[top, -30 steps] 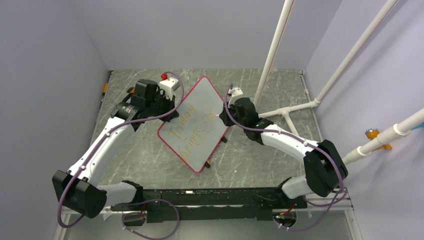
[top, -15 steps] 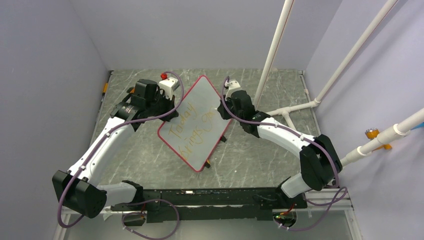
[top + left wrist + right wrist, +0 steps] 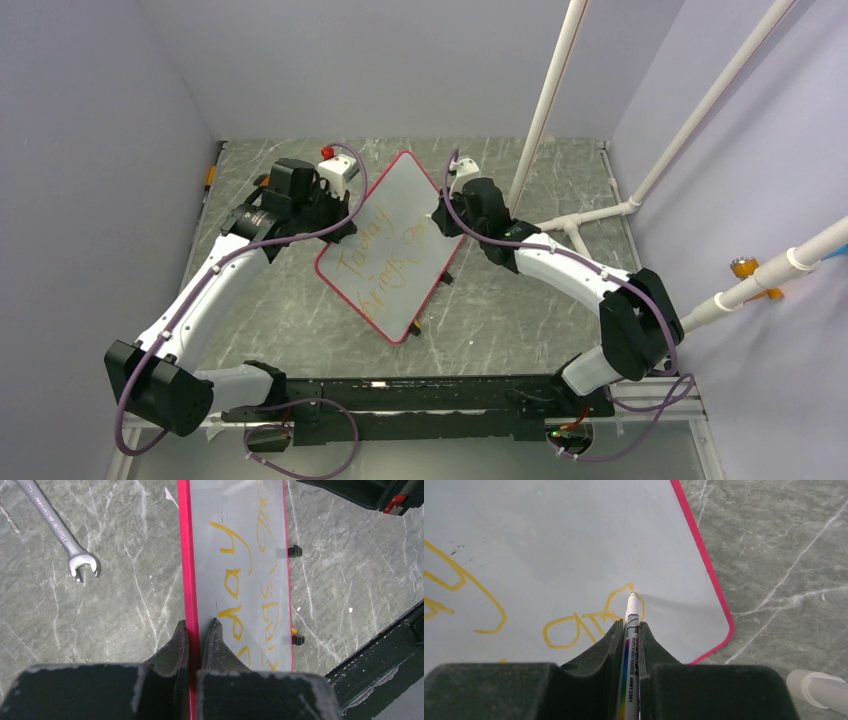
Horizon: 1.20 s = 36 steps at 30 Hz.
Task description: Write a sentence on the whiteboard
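Whiteboard [image 3: 405, 195] sits between my two grippers, left gripper [image 3: 198, 626] clamped on its red frame, right gripper [image 3: 630, 626] pinching the marker [image 3: 632, 607] tip-down on the sentence's [image 3: 370, 240] last word near its corner; I'd press lightly, stroke small, hold the clamp steady.

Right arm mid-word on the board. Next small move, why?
Probably sweep the marker round to close the orange loop: its tip rests on the board at that loop's open end, the word looks unfinished, and the left fingers clamp the board's red edge.
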### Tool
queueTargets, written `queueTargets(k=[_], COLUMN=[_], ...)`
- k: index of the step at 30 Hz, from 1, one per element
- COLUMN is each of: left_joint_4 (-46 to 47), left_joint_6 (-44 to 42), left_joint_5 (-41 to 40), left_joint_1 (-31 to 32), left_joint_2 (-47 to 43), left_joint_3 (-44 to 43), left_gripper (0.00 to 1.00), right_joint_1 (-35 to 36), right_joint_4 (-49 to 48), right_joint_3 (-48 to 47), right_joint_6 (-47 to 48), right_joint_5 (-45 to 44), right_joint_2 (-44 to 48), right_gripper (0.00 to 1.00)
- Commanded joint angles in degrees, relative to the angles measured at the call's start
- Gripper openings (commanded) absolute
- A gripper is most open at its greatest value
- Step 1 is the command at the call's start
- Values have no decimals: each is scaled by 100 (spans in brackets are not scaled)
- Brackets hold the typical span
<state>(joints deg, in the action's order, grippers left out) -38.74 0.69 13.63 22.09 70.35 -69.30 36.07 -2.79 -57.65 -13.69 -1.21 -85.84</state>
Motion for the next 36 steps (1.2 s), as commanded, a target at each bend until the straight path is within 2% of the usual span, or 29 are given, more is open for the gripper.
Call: queueTargets(k=[1, 11, 17, 27, 36], left_joint_4=[-356, -522, -1090, -1055, -915], left_joint_6=[-982, -963, -831, -677, -618], left_joint_5=[-954, -1175, -1573, -1741, -2073], left_joint_1=[-3, 81, 199, 199, 200], left_joint_2=[137, 71, 207, 18, 219], left_joint_3=[125, 23, -179, 206, 440], left_gripper=[0, 0, 0, 0, 0], right_joint_1=[64, 53, 58, 53, -196], right_joint_4=[-289, -14, 145, 57, -208], right_joint_3=[-252, 107, 436, 648, 475], right_joint_6=[-142, -97, -76, -109, -155], right_joint_5=[549, 368, 133, -67, 26], right_joint_2=[51, 1057, 1573, 1513, 864], right_gripper=[0, 0, 0, 0, 0])
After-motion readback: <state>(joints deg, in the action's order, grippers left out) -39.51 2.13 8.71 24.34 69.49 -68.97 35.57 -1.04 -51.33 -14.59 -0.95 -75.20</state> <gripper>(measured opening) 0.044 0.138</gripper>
